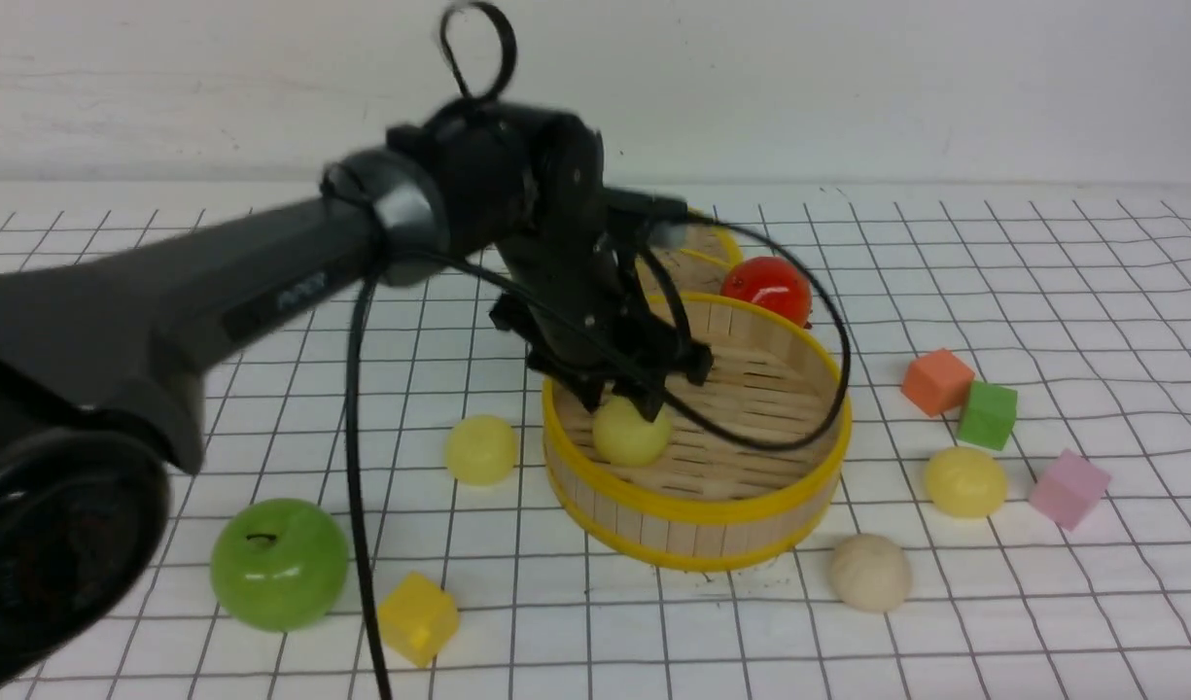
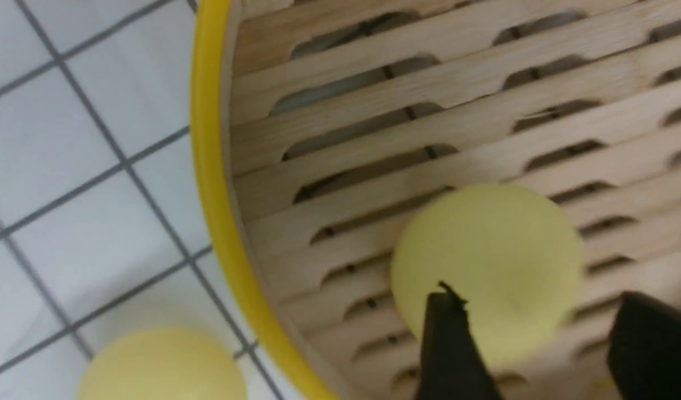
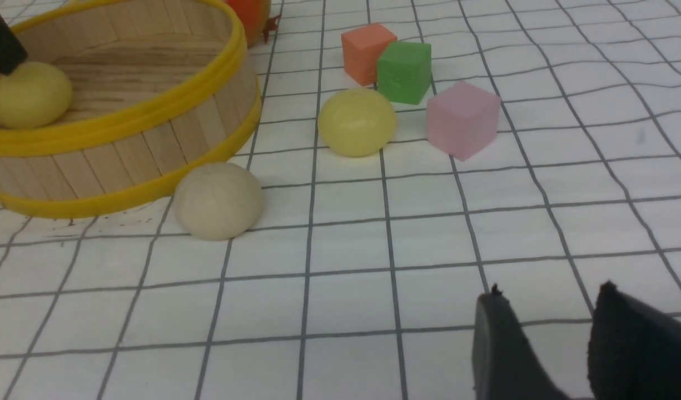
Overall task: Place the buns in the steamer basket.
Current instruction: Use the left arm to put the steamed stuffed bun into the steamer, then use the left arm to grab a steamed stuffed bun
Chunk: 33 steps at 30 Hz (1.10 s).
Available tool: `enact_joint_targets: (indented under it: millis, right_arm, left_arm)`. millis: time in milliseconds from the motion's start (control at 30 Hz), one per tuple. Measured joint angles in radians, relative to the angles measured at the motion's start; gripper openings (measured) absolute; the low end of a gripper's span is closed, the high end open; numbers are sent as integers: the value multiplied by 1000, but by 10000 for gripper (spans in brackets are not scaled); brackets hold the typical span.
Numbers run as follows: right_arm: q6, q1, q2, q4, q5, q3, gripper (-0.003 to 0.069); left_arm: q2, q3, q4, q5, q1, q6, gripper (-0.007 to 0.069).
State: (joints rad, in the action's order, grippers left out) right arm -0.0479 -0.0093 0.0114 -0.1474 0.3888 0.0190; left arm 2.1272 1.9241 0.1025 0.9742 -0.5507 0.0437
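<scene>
The buns are small, smooth, matte domes, three pale yellow and one beige-white with faint creases on its skin. The bun in the basket [image 1: 632, 433] [image 2: 487, 272] [image 3: 30, 94] is pale yellow and lies on the slatted floor, close to the wall on the robot's left.

The steamer basket [image 1: 692, 535] [image 2: 212, 166] [image 3: 123, 155] is round and deep, with upright wooden strips for a wall, glossy yellow rims at top and bottom, and a floor of flat pale slats with narrow gaps between them. It stands on the bench [image 1: 1042, 292], a white surface ruled with a dark grid.

The left claw [image 1: 624, 399] [image 2: 540, 311] hangs just over that bun with its dark fingers spread apart. One finger overlaps the bun in the wrist view and the other is clear of it. The right claw [image 3: 548, 300] sits low over bare bench, its fingers parted with nothing between them.

The second yellow bun [image 1: 480, 449] [image 2: 157, 364] lies just outside the basket on the robot's left. The third yellow bun [image 1: 964, 481] [image 3: 357, 122] lies to the basket's right, near a green cube [image 1: 987, 414] [image 3: 405, 71] and a pink cube [image 1: 1068, 488] [image 3: 462, 119]. The beige bun [image 1: 869, 572] [image 3: 218, 200] sits just beside the basket's lower rim.
</scene>
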Motion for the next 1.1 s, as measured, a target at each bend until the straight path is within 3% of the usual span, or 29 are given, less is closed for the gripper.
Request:
enact_joint_targets:
  millis: [100, 233, 433, 767, 1100]
  right_arm:
    - [0, 0, 0, 0, 0, 0, 240]
    - [0, 0, 0, 0, 0, 0, 241]
    - [0, 0, 0, 0, 0, 0, 241]
    - [0, 0, 0, 0, 0, 0, 241]
    - [0, 0, 0, 0, 0, 0, 241]
  left_arm:
    - [-126, 16, -69, 88, 8, 26, 433]
    - [-173, -18, -110, 162, 57, 44, 382]
    - [-53, -92, -102, 122, 165, 51, 279]
    - [11, -95, -77, 31, 186, 9, 271]
    - [48, -95, -60, 35, 186, 6, 271]
